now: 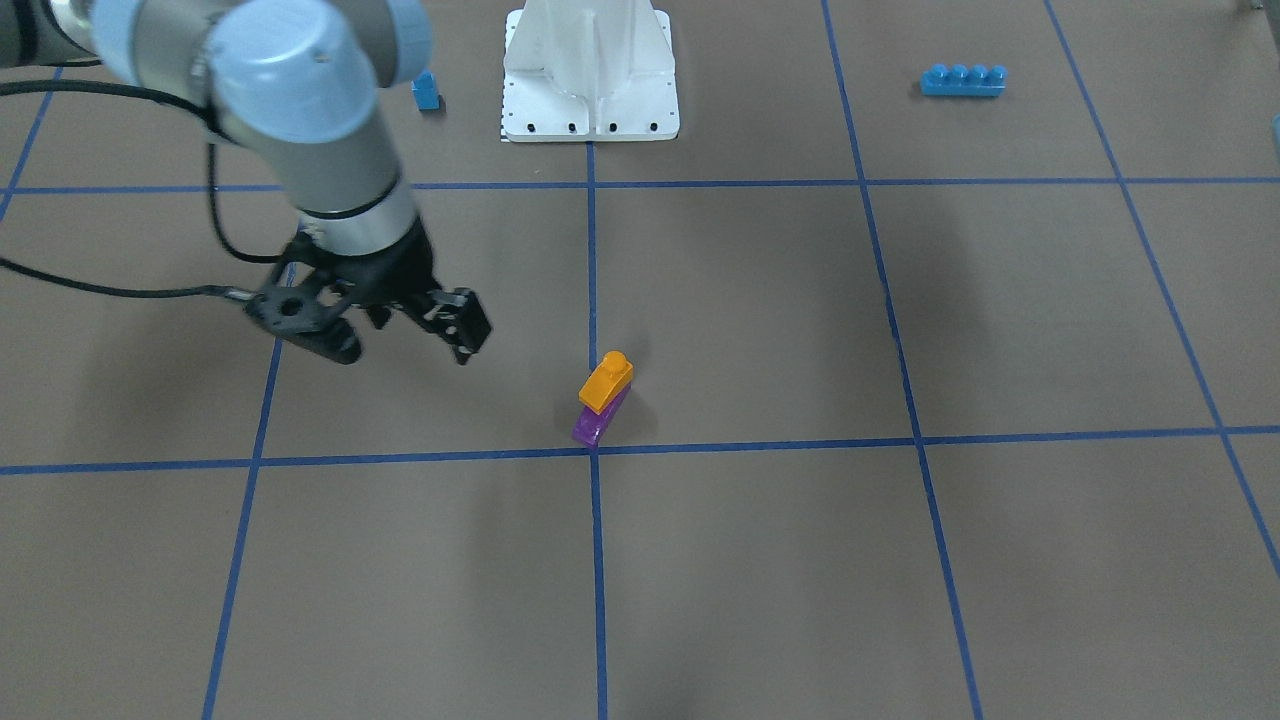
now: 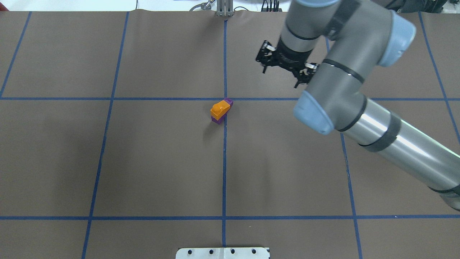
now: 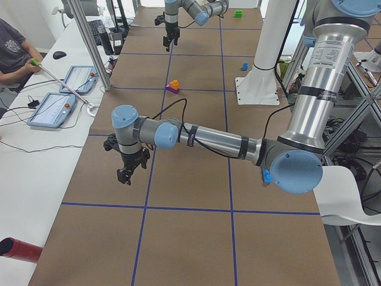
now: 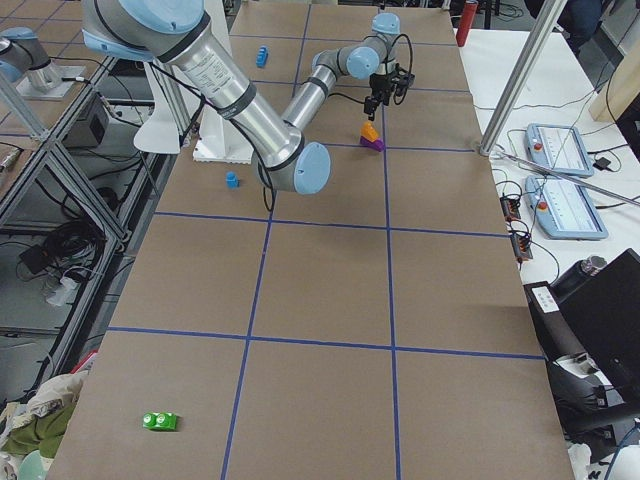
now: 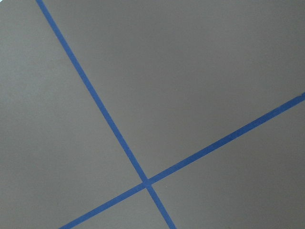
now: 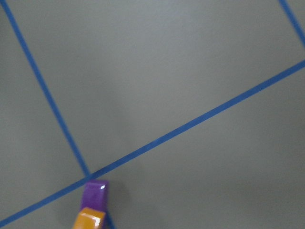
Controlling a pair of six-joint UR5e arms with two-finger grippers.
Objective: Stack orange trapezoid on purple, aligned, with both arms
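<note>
The orange trapezoid (image 1: 606, 382) sits on top of the purple brick (image 1: 595, 425) near the table's middle, by a crossing of blue tape lines. In the overhead view the orange brick (image 2: 220, 109) lies along the purple one (image 2: 228, 102), whose far end sticks out. My right gripper (image 1: 405, 345) is open and empty, raised above the table and apart from the stack; it also shows in the overhead view (image 2: 279, 77). My left gripper (image 3: 128, 173) shows only in the exterior left view, far from the stack, and it is open. The right wrist view shows the purple brick (image 6: 95, 195) at the bottom edge.
A small blue one-stud brick (image 1: 426, 92) and a long blue four-stud brick (image 1: 963, 80) lie near the robot's white base (image 1: 590, 70). A green brick (image 4: 160, 421) lies far off at the right end. Blue tape lines grid the brown table.
</note>
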